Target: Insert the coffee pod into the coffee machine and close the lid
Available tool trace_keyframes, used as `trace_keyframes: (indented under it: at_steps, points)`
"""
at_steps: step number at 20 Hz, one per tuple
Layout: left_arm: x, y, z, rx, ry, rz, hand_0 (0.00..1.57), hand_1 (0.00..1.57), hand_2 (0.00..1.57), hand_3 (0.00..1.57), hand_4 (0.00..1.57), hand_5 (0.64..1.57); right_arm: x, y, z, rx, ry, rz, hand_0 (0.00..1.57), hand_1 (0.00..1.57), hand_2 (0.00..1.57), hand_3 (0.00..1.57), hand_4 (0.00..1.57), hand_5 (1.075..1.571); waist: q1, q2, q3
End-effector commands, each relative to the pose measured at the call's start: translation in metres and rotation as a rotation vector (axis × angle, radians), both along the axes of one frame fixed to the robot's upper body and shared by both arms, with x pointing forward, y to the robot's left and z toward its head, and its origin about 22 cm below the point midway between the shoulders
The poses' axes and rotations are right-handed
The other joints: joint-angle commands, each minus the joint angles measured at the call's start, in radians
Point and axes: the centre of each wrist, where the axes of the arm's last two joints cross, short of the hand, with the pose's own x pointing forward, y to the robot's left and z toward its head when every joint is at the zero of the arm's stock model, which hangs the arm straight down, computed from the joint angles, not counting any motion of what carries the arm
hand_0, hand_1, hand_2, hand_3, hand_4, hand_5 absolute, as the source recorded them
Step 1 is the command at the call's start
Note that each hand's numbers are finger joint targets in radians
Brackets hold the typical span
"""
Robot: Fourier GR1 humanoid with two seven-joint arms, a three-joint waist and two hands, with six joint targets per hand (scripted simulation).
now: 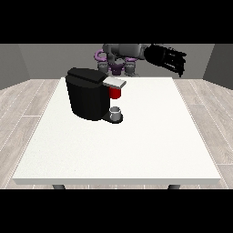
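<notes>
The black coffee machine (pixel 86 93) stands on the white table (pixel 136 145), left of the middle. Its silver lid (pixel 114 82) lies nearly flat over the red pod holder (pixel 115 93). I see no separate coffee pod. A small grey cup (pixel 116 112) sits on the machine's base under the holder. The hand at the view's right (pixel 169 58) hangs in the air above the table's far right edge, well away from the machine, with its fingers fairly straight and nothing in them. No hand shows at the view's left.
The robot's grey torso (pixel 122 50) is behind the table's far edge, just beyond the machine. Wooden floor surrounds the table on all sides.
</notes>
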Motion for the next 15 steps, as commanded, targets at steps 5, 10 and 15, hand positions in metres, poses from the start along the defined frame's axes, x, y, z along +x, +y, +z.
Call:
trace_keyframes:
  at_steps: [5,10,15]
  points:
    - [-0.006,-0.026,-0.002,0.007,-0.021,-0.014,0.0,0.0,0.0,0.0,0.33,1.571,0.004,0.006,0.0,0.031,-0.045,0.077,0.0,0.0,0.0,0.0,0.0,1.571,-0.026,0.021,0.0004]
    - [-0.015,-0.016,-0.025,-0.018,0.068,0.063,0.0,0.0,0.0,0.0,0.27,1.571,-0.006,0.037,-0.057,0.052,-0.024,0.199,0.0,0.0,0.0,0.0,0.17,1.571,-0.105,-0.094,0.0005]
    - [-0.031,-0.001,-0.063,-0.016,0.188,0.106,0.0,0.0,0.0,0.0,0.27,1.571,-0.02,0.043,-0.121,0.095,0.075,0.286,0.0,0.0,0.0,0.0,0.26,1.571,-0.15,-0.196,0.0005]
